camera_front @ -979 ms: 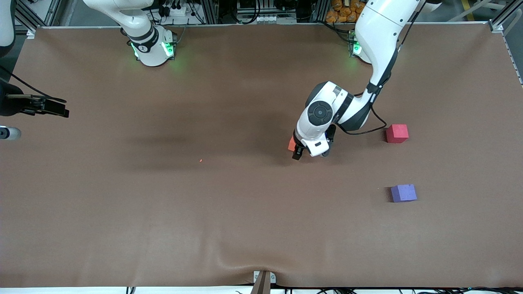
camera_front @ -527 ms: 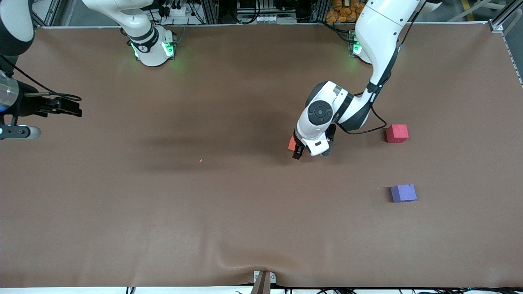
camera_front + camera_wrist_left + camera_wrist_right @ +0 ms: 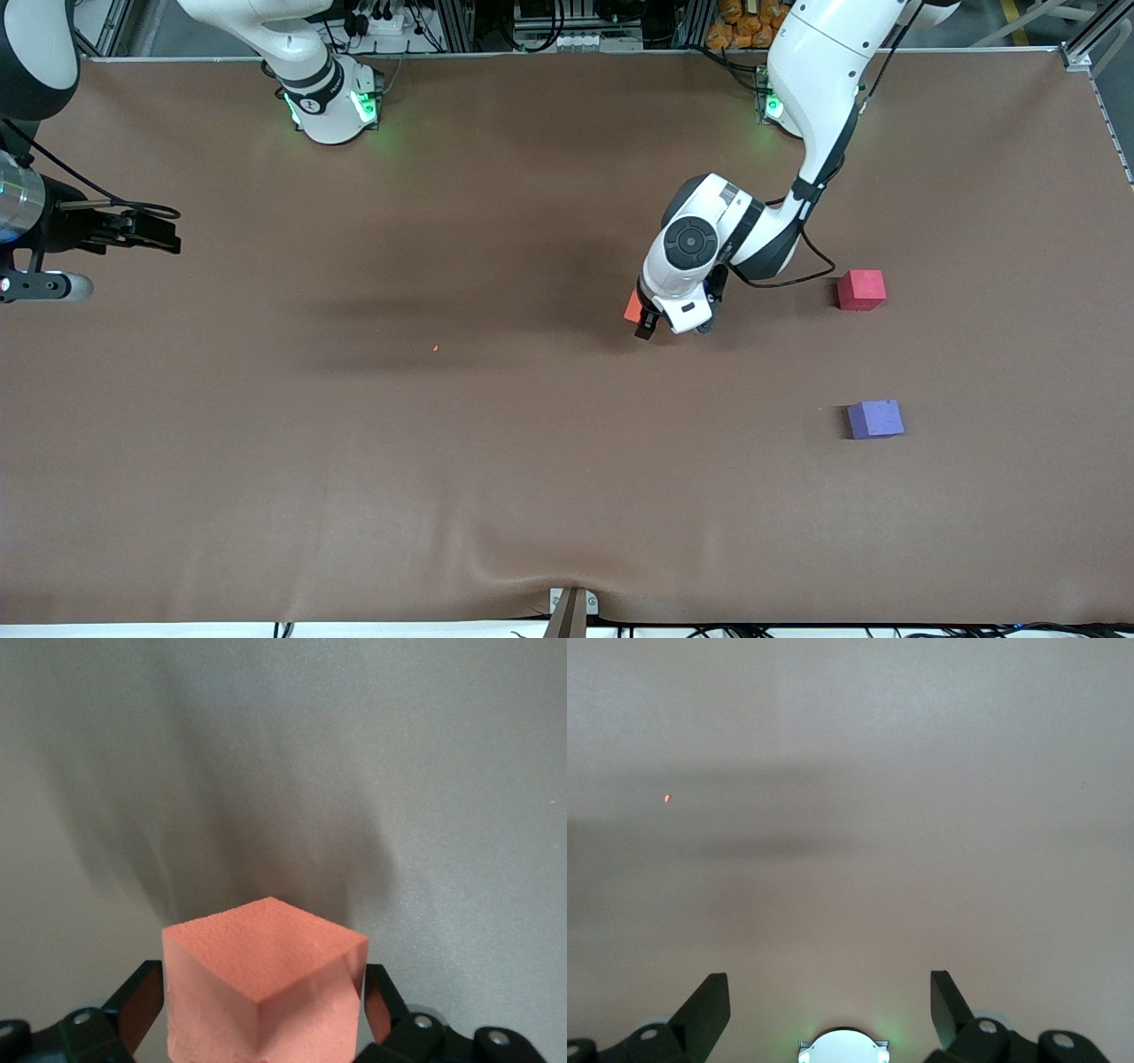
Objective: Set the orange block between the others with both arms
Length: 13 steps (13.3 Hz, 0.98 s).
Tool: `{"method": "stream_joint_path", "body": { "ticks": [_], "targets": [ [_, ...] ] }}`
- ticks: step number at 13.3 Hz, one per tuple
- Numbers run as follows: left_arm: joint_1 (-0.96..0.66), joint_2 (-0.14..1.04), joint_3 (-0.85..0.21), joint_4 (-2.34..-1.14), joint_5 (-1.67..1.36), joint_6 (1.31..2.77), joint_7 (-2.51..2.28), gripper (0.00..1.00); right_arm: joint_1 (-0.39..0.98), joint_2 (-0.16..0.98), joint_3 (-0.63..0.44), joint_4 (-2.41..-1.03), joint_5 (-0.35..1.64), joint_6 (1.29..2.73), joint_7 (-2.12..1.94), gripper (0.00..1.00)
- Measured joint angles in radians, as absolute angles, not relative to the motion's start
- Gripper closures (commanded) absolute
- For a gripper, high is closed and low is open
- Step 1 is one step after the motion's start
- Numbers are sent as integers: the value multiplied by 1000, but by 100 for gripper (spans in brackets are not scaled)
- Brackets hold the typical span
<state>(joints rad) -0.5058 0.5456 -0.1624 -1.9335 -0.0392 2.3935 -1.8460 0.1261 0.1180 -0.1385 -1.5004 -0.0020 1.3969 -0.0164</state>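
The orange block (image 3: 632,306) lies mid-table, mostly hidden under the left hand. In the left wrist view the orange block (image 3: 266,943) stands cornerwise between the two fingers and fills the gap. My left gripper (image 3: 649,315) (image 3: 263,997) is low over the table, open at full width around the block. The pinkish-red cube (image 3: 860,289) and the purple-blue cube (image 3: 875,418) sit toward the left arm's end, the purple one nearer the front camera, with a bare gap between them. My right gripper (image 3: 164,237) (image 3: 830,988) hangs open and empty at the right arm's end of the table.
Brown mat (image 3: 354,487) covers the table, with a wrinkle and a metal bracket (image 3: 571,607) at its front edge. A tiny orange speck (image 3: 435,348) (image 3: 667,798) lies on the mat between the two grippers.
The right gripper came in from the table's end toward the middle, then nearly stopped. The left hand shifted slightly toward the arms' bases, the orange block still between its fingers.
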Motion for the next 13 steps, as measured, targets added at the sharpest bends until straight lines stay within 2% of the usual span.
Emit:
{"method": "stream_joint_path", "body": {
  "ticks": [5, 6, 7, 9, 10, 13],
  "targets": [
    [-506, 546, -162, -1937, -39, 2395, -1846, 0, 126, 118, -138, -1500, -2, 1397, -16, 0],
    [-506, 546, -162, -1937, -39, 2396, -1846, 14, 126, 118, -138, -1500, -2, 1397, -16, 0],
    [-506, 546, -162, -1937, -39, 2396, -1846, 36, 126, 118, -138, -1500, -2, 1397, -16, 0],
    [-506, 545, -162, -1935, -39, 2399, -1846, 70, 126, 118, -138, -1500, -2, 1397, -16, 0],
    [-506, 544, -162, -1933, -39, 2399, -1845, 80, 126, 118, -138, -1500, -2, 1397, -16, 0],
    [-502, 538, -159, -1918, -39, 2405, -1827, 84, 126, 118, -138, -1500, -2, 1397, -16, 0]
  ]
}}
